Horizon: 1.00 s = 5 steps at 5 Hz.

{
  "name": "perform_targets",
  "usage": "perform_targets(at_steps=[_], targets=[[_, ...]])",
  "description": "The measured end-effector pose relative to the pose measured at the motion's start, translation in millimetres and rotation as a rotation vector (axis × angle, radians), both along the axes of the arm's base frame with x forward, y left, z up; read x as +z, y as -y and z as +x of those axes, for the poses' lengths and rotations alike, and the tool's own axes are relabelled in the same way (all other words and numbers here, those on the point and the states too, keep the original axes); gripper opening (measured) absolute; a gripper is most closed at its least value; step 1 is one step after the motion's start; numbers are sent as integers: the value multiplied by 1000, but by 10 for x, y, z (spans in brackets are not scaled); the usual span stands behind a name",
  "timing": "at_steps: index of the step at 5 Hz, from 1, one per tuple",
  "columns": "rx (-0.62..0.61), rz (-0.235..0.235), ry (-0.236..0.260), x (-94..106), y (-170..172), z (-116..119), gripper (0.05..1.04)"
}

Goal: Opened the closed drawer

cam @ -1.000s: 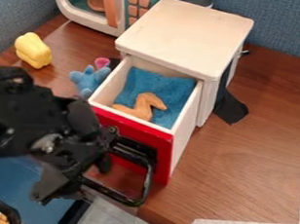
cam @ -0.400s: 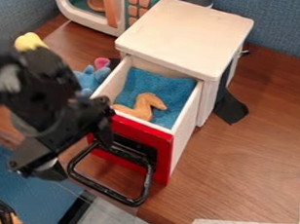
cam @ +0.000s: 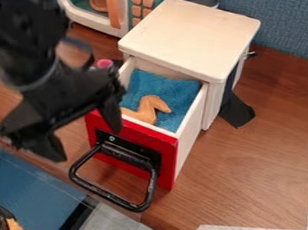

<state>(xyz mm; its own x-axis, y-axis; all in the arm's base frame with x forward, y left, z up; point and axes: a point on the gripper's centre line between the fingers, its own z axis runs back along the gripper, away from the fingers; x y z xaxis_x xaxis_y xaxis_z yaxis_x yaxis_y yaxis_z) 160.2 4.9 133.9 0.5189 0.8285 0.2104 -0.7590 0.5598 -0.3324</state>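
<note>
- The arm [cam: 26,31] enters at the far left and slants down toward the near right, its wrist to the left of the drawer [cam: 168,161].
- The tool [cam: 87,143] hangs tilted, fingers pointing down; one finger [cam: 110,114] overlaps the left part of the red drawer front in the view, the other [cam: 47,147] lies farther left. I can't tell whether it touches the front.
- Its fingers are spread wide, with nothing held between them.
- The drawer is pulled out of the white cabinet [cam: 189,37], toward the near left.
- Its black handle [cam: 138,207] juts out below the tool, apart from the fingers.
- Inside, a tan piece [cam: 147,108] rests on blue cloth [cam: 142,83].
</note>
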Motion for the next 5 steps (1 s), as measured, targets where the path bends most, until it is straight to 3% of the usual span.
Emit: perform_targets(at_steps=[1, 3, 5], targets=[[-109, -4, -17, 184, 132, 121, 999], [-226, 46, -30, 462, 278, 498, 999], [-308, 196, -131, 525, 230, 628, 999]])
